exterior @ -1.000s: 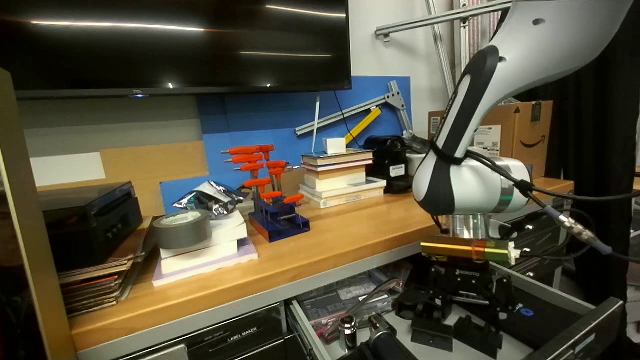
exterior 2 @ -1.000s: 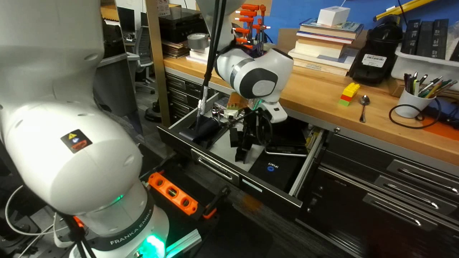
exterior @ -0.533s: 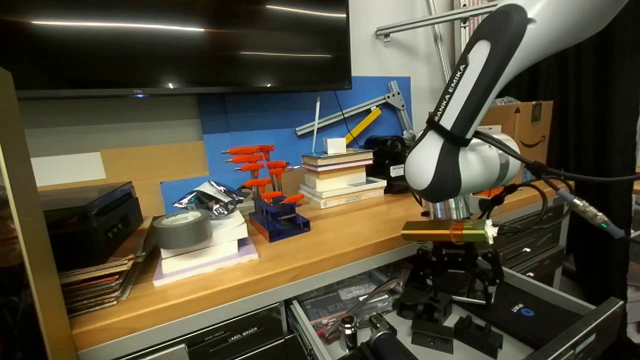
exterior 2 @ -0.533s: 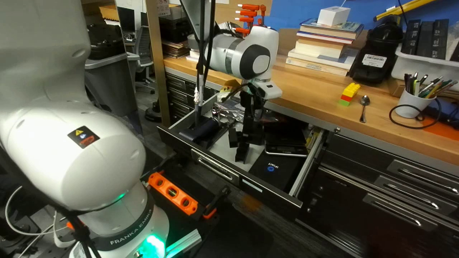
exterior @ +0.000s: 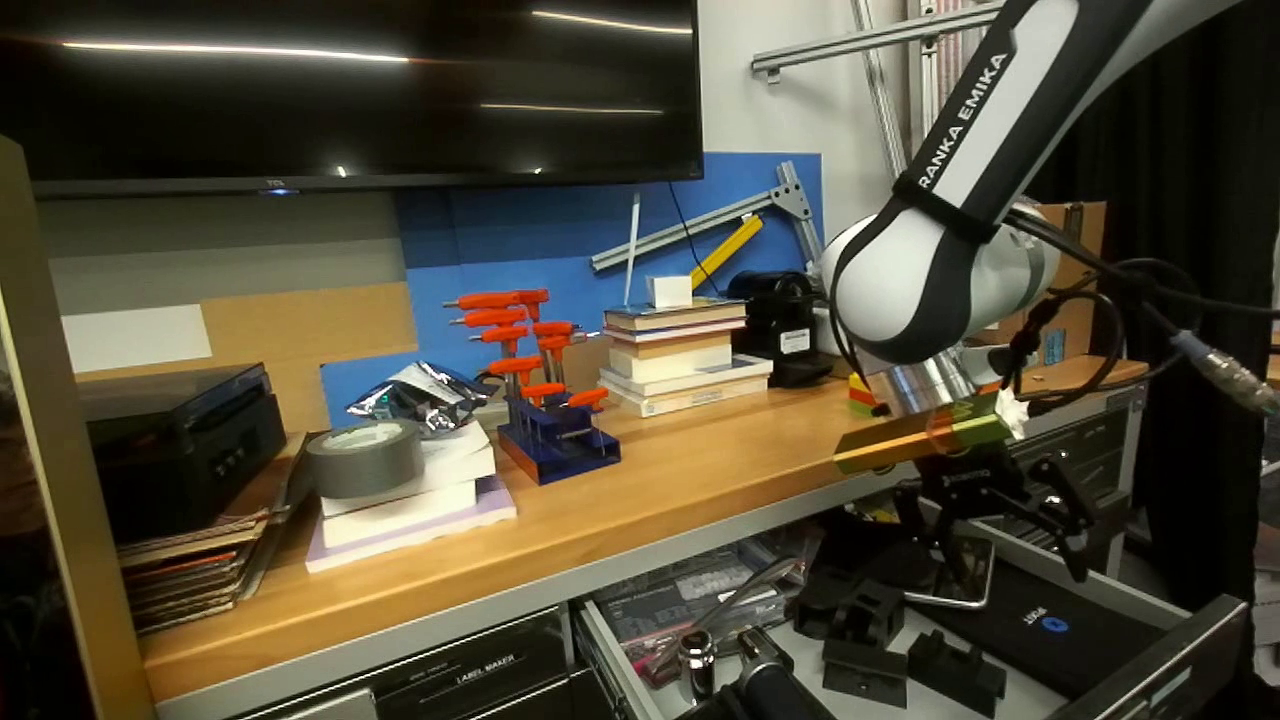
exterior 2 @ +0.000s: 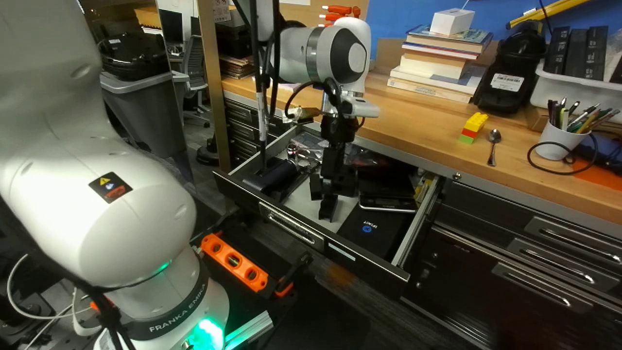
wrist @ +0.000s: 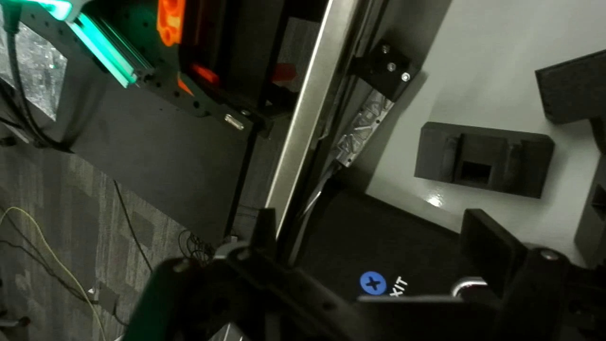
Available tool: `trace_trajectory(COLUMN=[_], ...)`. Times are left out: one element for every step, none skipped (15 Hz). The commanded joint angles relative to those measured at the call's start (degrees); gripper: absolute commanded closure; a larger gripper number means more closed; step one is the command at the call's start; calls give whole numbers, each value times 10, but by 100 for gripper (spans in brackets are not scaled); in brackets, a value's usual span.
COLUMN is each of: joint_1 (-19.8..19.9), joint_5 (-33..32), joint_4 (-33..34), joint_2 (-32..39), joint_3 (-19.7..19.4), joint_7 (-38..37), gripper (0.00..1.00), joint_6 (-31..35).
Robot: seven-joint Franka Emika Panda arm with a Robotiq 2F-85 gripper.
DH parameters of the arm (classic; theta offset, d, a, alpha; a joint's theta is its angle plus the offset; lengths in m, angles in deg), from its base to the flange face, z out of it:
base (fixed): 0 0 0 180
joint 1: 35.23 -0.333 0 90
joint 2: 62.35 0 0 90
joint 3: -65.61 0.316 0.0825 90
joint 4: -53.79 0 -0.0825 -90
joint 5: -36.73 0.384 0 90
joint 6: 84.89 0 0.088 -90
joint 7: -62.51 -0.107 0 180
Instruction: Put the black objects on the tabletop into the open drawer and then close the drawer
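Worktop (exterior: 690,460) first: long wooden slab, front edge running across the drawer (exterior 2: 243,197), which is pulled well out from under it. White robot arm (exterior 2: 126,194) next; base out in front of the drawer, far end reaching over it. Dark screen (exterior: 350,100) hangs high, well above drawer level. Drawer itself is wide, dk grey front w/ a bar handle, lt grey floor, a fair bit of stuff inside.

Stack of books (exterior: 685,350) on the worktop, behind the drawer. Blue rack (exterior: 550,465) w/ red-handled tools, also on the worktop, back from the drawer. Hand (wrist: 374,232) is above the drawer, tilted in an exterior view, jaws spread wide w/ a clear gap b/w them. Flat black box (exterior 2: 376,233) w/ a blue logo lies in the drawer; wrist view shows it in that gap, lower down.

Black objects (wrist: 483,147): in the drawer, on its pale floor, near the flat black box; at least 3 blocky pcs, two just beside each other (exact no. hard to tell, the hand overlaps some in an exterior view).

Smallest, both on the worktop, right of the drawer in that same view: toy brick (exterior 2: 472,127), yellow/red/green, & near it a spoon (exterior 2: 494,136).
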Motion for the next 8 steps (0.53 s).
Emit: trace_trajectory(joint_1=[27, 32, 39, 46, 50, 55, 60, 62], joint_5=[33, 45, 61, 78, 91, 107, 120, 135], joint_4=[-44, -54, -71, -83, -95, -108, -121, -134], joint_2=[-37, -41, -50, -56, -60, -66, -72, -75], joint_3=[17, 17, 16, 14, 13, 13, 13, 15], joint_7=[7, 10, 16, 23, 25, 25, 26, 27], gripper=[0, 0, 0, 0, 0, 0, 0, 0], joint_6=[-5, 0, 17, 31, 44, 60, 80, 103])
